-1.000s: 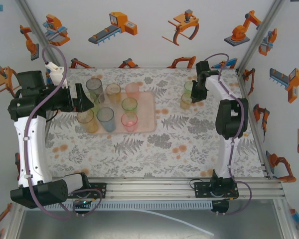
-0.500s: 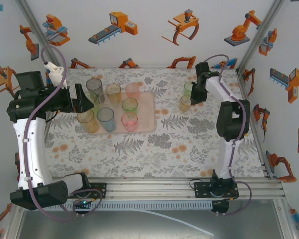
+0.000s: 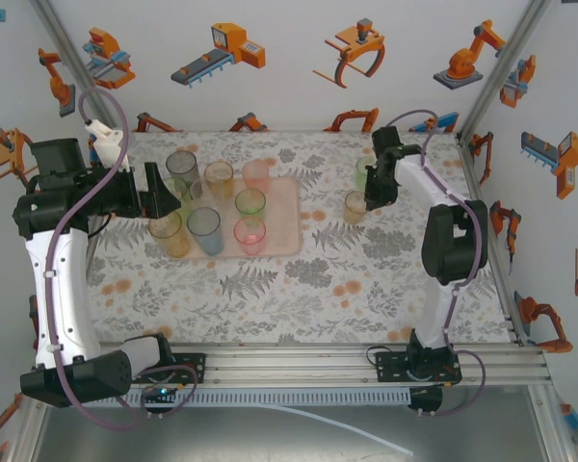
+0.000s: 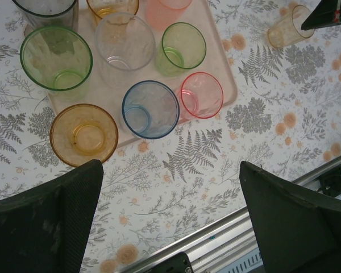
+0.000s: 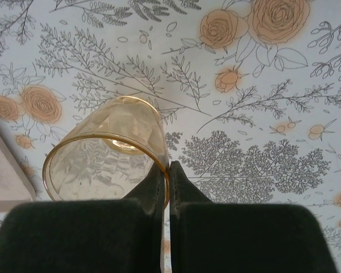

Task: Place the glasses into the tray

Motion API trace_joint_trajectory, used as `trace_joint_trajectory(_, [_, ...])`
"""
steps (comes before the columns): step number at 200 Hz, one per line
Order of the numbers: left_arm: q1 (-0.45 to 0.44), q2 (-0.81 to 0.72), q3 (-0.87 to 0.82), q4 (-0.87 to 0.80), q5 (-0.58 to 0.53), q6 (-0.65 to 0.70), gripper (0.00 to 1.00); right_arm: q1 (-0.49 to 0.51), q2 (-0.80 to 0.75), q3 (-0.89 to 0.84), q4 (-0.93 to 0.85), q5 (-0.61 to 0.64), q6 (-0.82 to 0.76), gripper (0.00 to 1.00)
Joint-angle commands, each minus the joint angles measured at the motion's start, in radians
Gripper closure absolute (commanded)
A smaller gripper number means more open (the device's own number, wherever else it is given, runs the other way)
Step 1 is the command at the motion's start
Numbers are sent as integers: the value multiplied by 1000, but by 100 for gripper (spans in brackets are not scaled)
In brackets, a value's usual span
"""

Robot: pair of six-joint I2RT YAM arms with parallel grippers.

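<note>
Near the right wrist lens, right claw [image 5: 166, 166] nips amber glass [image 5: 102, 153] rim; left claw [image 4: 170, 170] gapes empty

Eleven tumblers [image 3: 249, 203]: three green, three amber, two pink, one blue, one smoky grey, one clear. One tray [image 3: 284, 221]. Nine tumblers grouped at the tray; two apart, toward the right edge of the table [image 3: 366, 279].

Glossy translucent plastic glasses [image 4: 150, 109], smooth matt tray [image 4: 217, 60], printed cloth [image 4: 273, 131]
</note>
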Motion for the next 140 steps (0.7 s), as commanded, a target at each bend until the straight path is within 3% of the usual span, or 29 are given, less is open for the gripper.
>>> trace_joint_trajectory(1, [2,5,-2,-1,14,8,3,20,-76,-36,-9,25,-17,99])
trace_joint_trajectory(38, [3,11,13,-7,-3,13,3,39,-128,-70,-20,18,-12,99])
trace_joint_trajectory(74, [5,1,10,17,-132,18,3,53,-184,-124,-8,8,11,99])
trace_joint_trajectory(140, [-19,18,31,5,-105,47,3,89,-258,-217,-4,26,44,99])
